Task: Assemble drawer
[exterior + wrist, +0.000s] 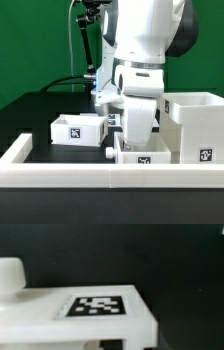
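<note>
The drawer lies in three white tagged parts. The tall casing (195, 122) stands at the exterior view's right. One small tray (78, 128) sits left of the arm. A second tray (140, 152) sits by the front rail, just under my gripper (135, 132). The gripper is lowered onto this tray's left wall, and its fingertips are hidden behind the hand and the tray. In the wrist view the tray's tagged face (97, 306) fills the lower frame right up to the jaws. Only dark slivers show there, so the jaw spacing is unreadable.
A long low white rail (100, 178) borders the black table along the front and the exterior view's left. A black stand and cable (85, 40) rise at the back. Another white part (9, 276) shows at the wrist view's edge.
</note>
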`<state>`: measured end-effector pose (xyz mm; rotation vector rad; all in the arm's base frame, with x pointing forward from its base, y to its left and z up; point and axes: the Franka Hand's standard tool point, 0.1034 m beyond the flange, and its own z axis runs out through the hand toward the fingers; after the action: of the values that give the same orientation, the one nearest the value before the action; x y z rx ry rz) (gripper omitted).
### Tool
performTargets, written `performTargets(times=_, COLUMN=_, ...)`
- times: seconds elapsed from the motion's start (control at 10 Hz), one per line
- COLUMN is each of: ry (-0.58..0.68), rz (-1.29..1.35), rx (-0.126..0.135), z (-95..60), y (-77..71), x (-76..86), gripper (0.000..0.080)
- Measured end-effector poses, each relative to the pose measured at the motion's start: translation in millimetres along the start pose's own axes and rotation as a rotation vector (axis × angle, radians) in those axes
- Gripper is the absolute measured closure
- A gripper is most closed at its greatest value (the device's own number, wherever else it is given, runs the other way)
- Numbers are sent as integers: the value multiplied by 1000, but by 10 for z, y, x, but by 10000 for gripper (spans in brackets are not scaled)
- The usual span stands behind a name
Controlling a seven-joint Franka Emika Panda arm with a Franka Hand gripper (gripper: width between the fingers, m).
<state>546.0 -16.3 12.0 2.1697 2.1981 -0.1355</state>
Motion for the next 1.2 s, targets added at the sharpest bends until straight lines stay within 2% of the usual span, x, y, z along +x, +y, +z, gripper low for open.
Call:
performTargets(times=0.2, ry=5, rz=-11, rx=-12, z=-20, y=13, x=73, gripper=758)
performTargets(times=0.8, ry=7, rz=-16, rx=-7, z=-6, y=-1, x=128, gripper=758)
performTargets(times=1.0, ry=-2, rz=-53, rx=-28, z=-4, y=11, x=164, gripper=758)
performTargets(times=1.2, ry=-2, rz=-54, rx=-27, z=-2, y=11, x=165, gripper=758)
